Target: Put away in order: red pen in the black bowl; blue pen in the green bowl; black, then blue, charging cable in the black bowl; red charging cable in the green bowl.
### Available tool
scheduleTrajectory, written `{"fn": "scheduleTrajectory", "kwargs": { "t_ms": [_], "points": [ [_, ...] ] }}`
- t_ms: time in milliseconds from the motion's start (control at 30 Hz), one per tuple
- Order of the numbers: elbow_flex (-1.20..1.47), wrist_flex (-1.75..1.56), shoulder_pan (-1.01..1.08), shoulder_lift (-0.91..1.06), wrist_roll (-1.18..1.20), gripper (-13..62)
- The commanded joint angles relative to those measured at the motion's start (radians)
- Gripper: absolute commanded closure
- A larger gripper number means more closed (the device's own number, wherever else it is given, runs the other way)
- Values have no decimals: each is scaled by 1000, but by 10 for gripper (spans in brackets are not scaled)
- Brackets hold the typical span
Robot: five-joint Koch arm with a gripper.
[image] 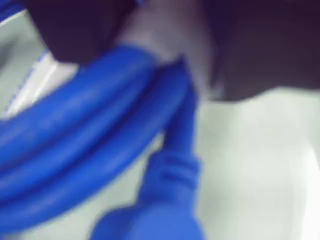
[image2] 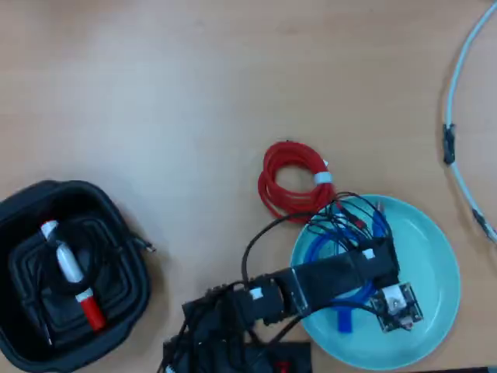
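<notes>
The blue charging cable (image: 85,130) fills the blurred wrist view, its coils running up between my dark jaws. My gripper (image: 172,60) looks shut on it. In the overhead view the arm reaches over the green bowl (image2: 431,256), and the blue cable (image2: 322,249) lies in that bowl under the gripper (image2: 349,264). A thin blue stick, probably the blue pen (image2: 378,223), lies at the bowl's far rim. The red charging cable (image2: 287,180) is coiled on the table, touching the green bowl's rim. The black bowl (image2: 116,225) at the left holds the red pen (image2: 74,272) and the black cable (image2: 39,284).
The arm's base and wiring (image2: 225,326) sit at the bottom edge between the two bowls. A pale hoop-like cord (image2: 454,116) curves along the right edge. Bare wooden table (image2: 194,93) spreads across the top and the middle.
</notes>
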Motion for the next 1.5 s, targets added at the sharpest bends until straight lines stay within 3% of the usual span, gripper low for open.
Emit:
{"fn": "scheduleTrajectory", "kwargs": {
  "t_ms": [0, 900, 967, 1100, 1233, 1300, 1467],
  "points": [
    [-120, -35, 8, 2, 6, 561],
    [-95, -43, 5, -28, 5, 541],
    [-86, -48, 5, -29, -2, 474],
    [-75, -54, -2, -28, -2, 210],
    [-81, -48, -3, -18, 2, 14],
    [-84, -41, -2, -14, 3, -38],
    [-110, 8, -11, 67, 3, -49]
  ]
}}
